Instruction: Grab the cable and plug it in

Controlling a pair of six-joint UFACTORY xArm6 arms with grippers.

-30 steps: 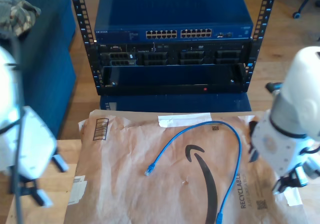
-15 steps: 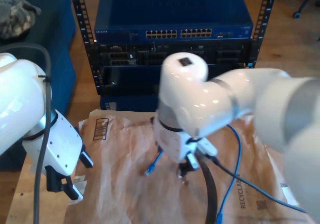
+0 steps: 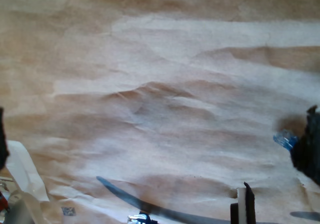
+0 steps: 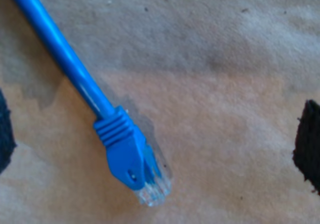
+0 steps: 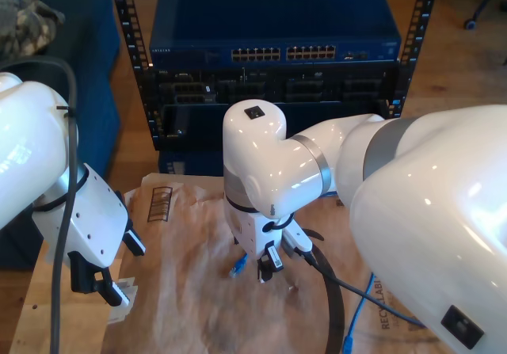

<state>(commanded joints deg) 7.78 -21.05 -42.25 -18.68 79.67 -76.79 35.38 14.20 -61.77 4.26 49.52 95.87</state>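
The blue cable (image 5: 358, 310) lies on brown wrapping paper (image 5: 182, 291). One plug end (image 5: 236, 271) rests near the paper's middle, and the second wrist view shows this plug (image 4: 135, 166) close up, flat on the paper. My second gripper (image 5: 255, 265) hangs just above that plug, open, with its dark fingers (image 4: 309, 144) standing wide on either side (image 4: 155, 139). At the exterior view's left, my first gripper (image 5: 107, 283) is open over the paper's edge (image 3: 155, 144) with nothing between its fingers. A small translucent-blue plug (image 3: 285, 140) shows far off in the first wrist view.
A rack (image 5: 277, 93) stands behind the paper, with a blue network switch (image 5: 277, 29) whose row of ports (image 5: 281, 54) faces me. A thick black cable (image 5: 333, 306) trails from the second arm across the paper. A white label (image 5: 123, 298) lies beside the first gripper.
The second arm swung in from the exterior view's right and now hangs low over the cable's plug. The first arm has shifted only slightly.
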